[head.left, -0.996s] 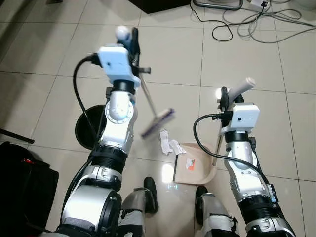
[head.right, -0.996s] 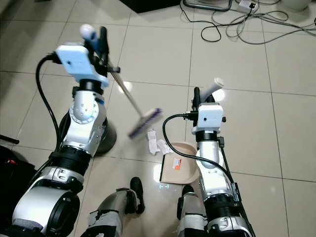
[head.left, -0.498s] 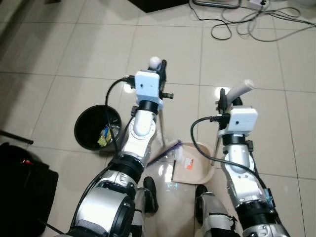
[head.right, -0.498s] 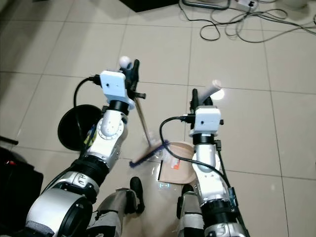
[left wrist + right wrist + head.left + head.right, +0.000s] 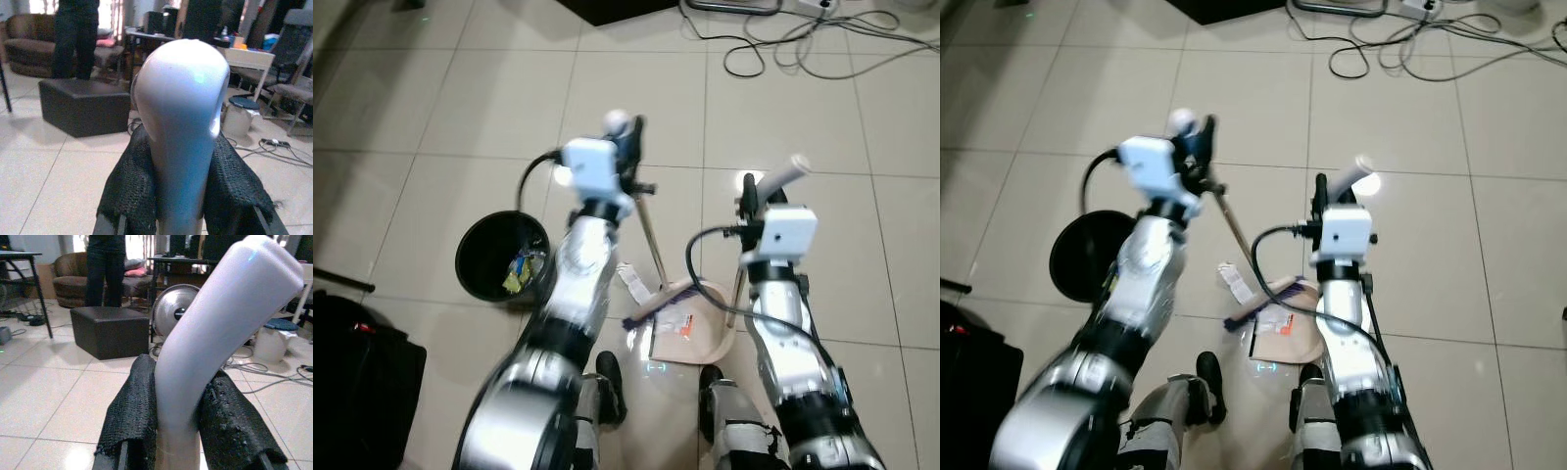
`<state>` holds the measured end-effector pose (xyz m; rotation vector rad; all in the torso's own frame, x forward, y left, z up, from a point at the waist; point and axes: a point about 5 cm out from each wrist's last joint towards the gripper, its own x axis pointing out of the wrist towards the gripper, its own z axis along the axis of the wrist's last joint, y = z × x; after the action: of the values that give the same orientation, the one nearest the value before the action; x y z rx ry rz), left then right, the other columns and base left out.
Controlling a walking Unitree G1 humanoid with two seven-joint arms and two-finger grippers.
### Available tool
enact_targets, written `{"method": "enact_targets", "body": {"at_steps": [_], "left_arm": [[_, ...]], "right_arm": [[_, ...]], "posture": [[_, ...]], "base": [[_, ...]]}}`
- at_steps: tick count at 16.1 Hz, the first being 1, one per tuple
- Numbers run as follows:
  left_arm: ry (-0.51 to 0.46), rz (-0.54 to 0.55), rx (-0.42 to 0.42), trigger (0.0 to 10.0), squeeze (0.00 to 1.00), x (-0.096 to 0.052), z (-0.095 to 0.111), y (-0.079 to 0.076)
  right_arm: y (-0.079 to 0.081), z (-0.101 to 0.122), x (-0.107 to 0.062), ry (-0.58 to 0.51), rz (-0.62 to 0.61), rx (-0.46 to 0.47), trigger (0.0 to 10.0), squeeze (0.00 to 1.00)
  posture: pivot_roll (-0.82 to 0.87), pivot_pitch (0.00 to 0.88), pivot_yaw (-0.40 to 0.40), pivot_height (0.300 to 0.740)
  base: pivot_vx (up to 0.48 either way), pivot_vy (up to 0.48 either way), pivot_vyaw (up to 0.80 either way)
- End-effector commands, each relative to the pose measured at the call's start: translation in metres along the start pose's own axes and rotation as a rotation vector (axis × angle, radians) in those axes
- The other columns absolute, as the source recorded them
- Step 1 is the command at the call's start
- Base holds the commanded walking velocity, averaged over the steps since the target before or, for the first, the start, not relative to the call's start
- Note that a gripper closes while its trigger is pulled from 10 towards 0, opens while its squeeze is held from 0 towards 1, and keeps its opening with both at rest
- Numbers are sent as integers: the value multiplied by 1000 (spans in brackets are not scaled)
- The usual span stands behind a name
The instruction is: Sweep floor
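My left gripper [image 5: 628,135] is shut on the top of the broom handle [image 5: 181,122], black padded fingers [image 5: 129,191] on either side of it. The thin shaft slants down to the purple brush head [image 5: 644,309], which rests at the left rim of the beige dustpan [image 5: 697,333] on the floor. A crumpled white paper [image 5: 631,279] lies just left of the brush, outside the pan. My right gripper [image 5: 748,192] is shut on the dustpan's upright white handle [image 5: 215,333], with fingers [image 5: 132,411] hugging it. Flat paper scraps lie inside the pan.
A round black bin [image 5: 475,245] with yellow rubbish stands on the tiles to the left. A black bag [image 5: 362,362] sits at the lower left. Cables [image 5: 783,54] trail across the floor far ahead. My feet [image 5: 607,377] stand just behind the pan.
The broom head swung from the left across to the dustpan's mouth. The left arm has pulled in and is blurred now. The white paper lies left of the brush. The dustpan stayed put.
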<state>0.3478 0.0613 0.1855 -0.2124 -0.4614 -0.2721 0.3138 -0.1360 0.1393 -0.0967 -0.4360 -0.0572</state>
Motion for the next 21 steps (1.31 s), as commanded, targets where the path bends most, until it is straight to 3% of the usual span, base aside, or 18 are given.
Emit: {"method": "enact_targets", "body": {"at_steps": [1, 2, 7, 8, 11, 14, 15, 16, 18, 20, 21], "left_arm": [[24, 7, -89, 10000, 0, -6, -5, -13], [16, 16, -103, 10000, 0, -7, -2, -11], [-74, 103, -298, 10000, 0, 20, 61, 9], [-81, 103, -297, 10000, 0, 22, 66, 12], [-97, 56, -204, 10000, 0, 27, 85, 27], [-126, -3, -67, 10000, 0, 34, 104, 42], [-125, -15, 37, 10000, 0, 37, 117, 56], [-120, -13, 57, 10000, 0, 37, 119, 59], [-18, -55, 78, 10000, 0, 31, 111, 63], [140, -16, 160, 10000, 0, 9, 91, 78], [165, 21, 211, 10000, 0, -3, 85, 89]], "right_arm": [[2, -6, -4, 38, -8, 22, 10000, 0], [1, -7, -2, 40, -10, 22, 10000, 0], [-10, -18, 3, 80, -44, 23, 10000, 0], [-11, -19, 3, 84, -48, 22, 10000, 0], [-17, -21, 5, 86, -63, 23, 10000, 0], [-24, -20, 7, 75, -76, 39, 10000, 0], [-28, -16, 5, 56, -73, 55, 10000, 0], [-29, -15, 5, 50, -71, 58, 10000, 0], [-34, -11, -1, 30, -72, 64, 10000, 0], [-43, 3, -12, -13, -98, 82, 10000, 0], [-49, 13, -15, -40, -118, 93, 10000, 0]], "posture": [[-14, 343, 118, 740], [-11, 338, 116, 740], [25, 269, 117, 740], [26, 258, 120, 740], [32, 230, 116, 740], [33, 193, 100, 740], [34, 173, 90, 740], [33, 169, 90, 740], [28, 142, 84, 740], [18, 106, 78, 740], [16, 95, 74, 740]], "base": [[0, 0, 0], [0, 0, 0], [0, 0, 0], [0, 0, 0], [0, 0, 0], [0, 0, 0], [0, 0, 0], [0, 0, 0], [0, 0, 0], [0, 0, 0], [0, 0, 0]]}}
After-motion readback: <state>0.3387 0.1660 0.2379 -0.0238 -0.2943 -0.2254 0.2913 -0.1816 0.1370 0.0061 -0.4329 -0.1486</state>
